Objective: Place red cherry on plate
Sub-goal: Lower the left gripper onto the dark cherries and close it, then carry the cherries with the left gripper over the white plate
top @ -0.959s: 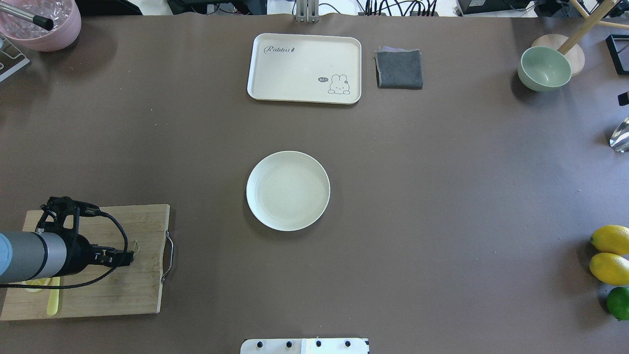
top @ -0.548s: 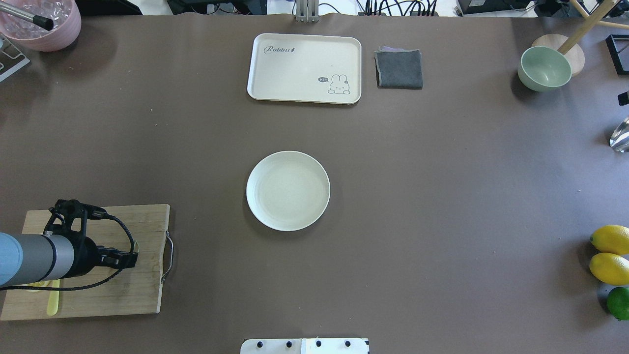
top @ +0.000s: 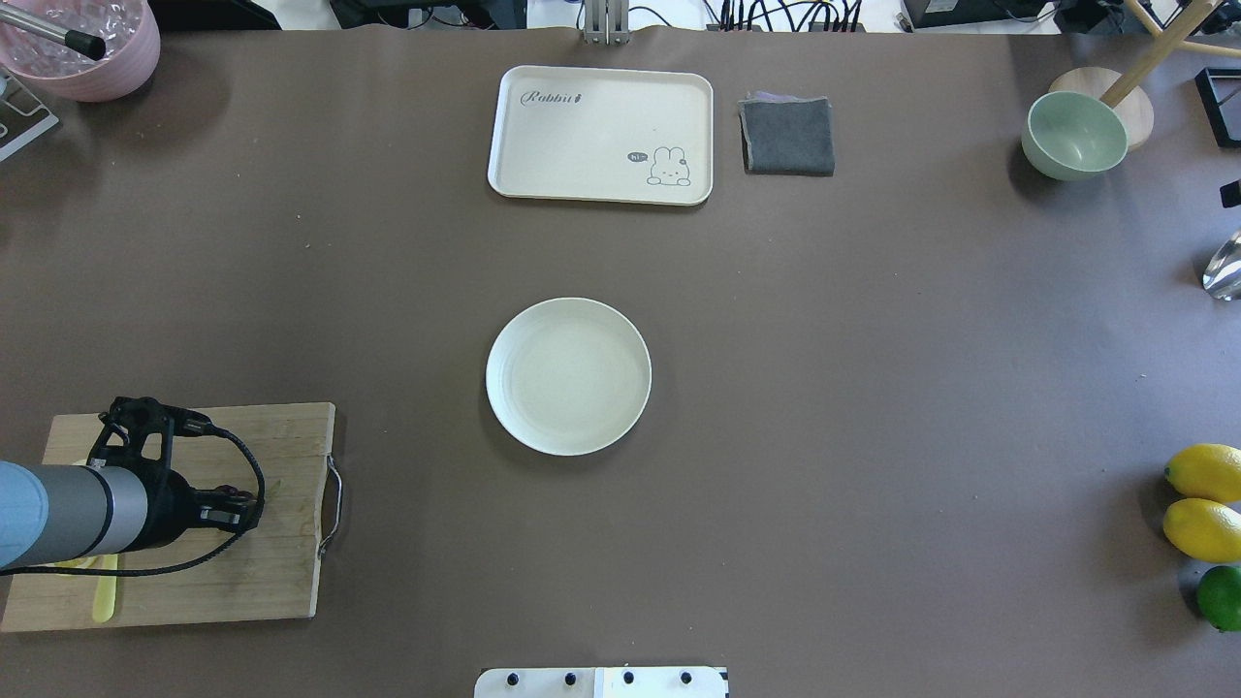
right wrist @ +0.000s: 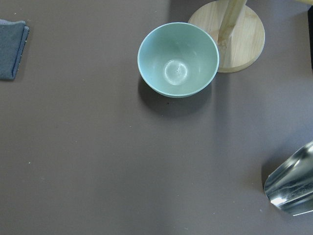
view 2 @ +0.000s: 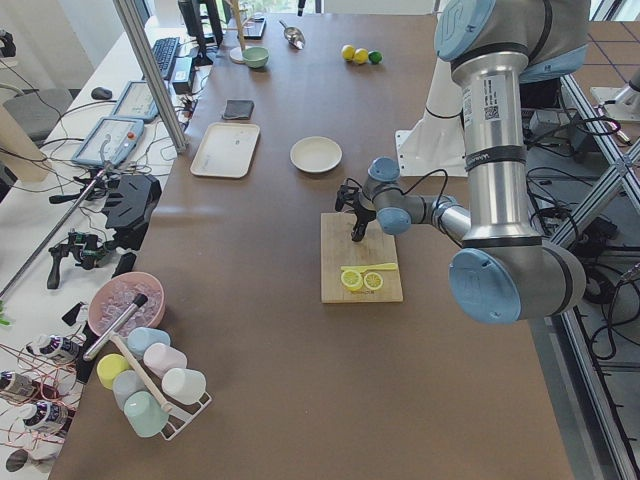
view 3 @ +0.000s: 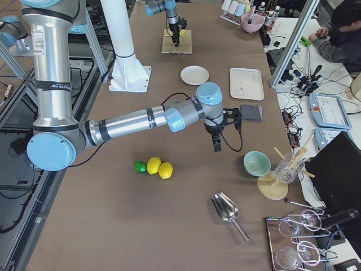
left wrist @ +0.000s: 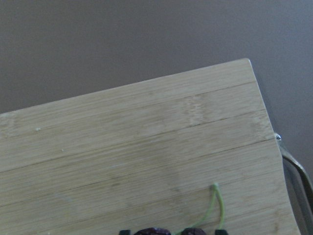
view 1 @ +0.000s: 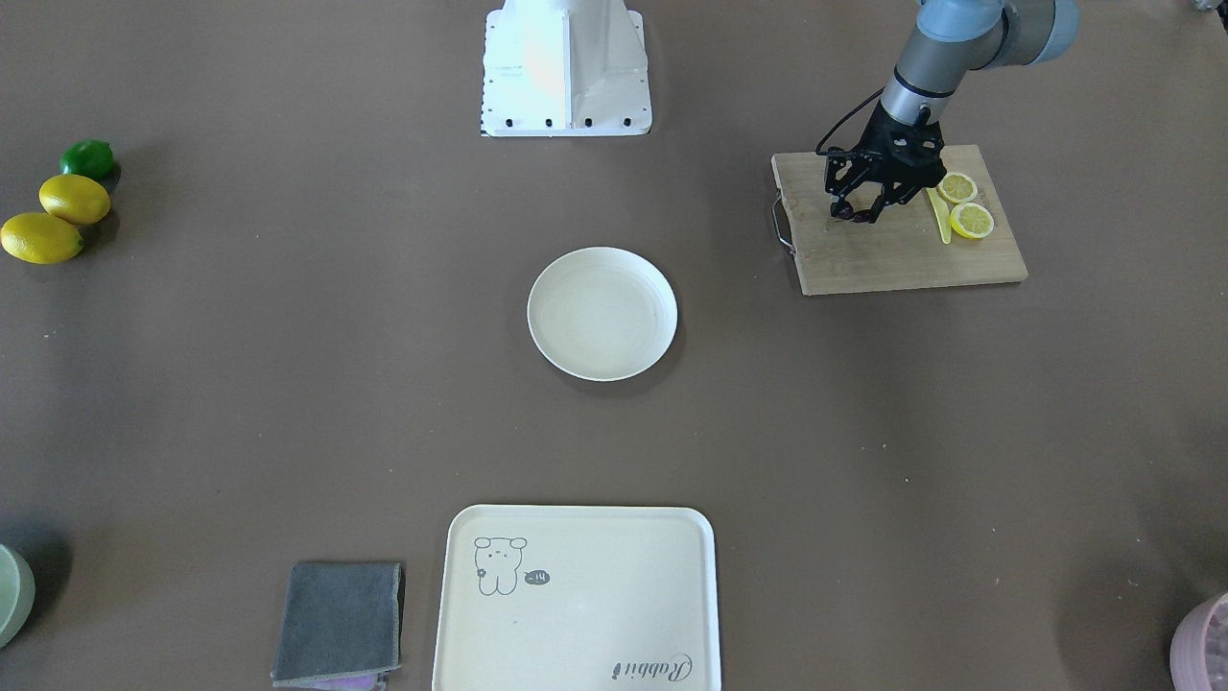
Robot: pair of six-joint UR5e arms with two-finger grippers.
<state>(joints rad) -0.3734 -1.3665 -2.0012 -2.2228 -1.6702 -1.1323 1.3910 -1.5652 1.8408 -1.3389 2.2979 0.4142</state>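
The red cherry (left wrist: 156,231), a dark maroon pair with a thin green stem (left wrist: 218,203), lies on the wooden cutting board (left wrist: 146,147) at the bottom edge of the left wrist view. My left gripper (view 1: 856,213) is down over it, closing, with a fingertip close on each side of the fruit. The round cream plate (top: 568,376) sits bare mid-table, well to the right of the board (top: 271,582). My right gripper (view 3: 217,144) hangs over the far right of the table near the green bowl; I cannot tell whether it is open or shut.
Two lemon slices (view 1: 972,220) and a yellow-green utensil (view 1: 937,216) lie on the board beside the gripper. A cream tray (top: 601,134), grey cloth (top: 787,136) and green bowl (top: 1074,136) line the far side. Lemons (top: 1205,472) and a lime (top: 1222,596) sit at right.
The left gripper first slid a little right over the board, then began to close and sank lower over the cherry. The plate and other things have not moved.
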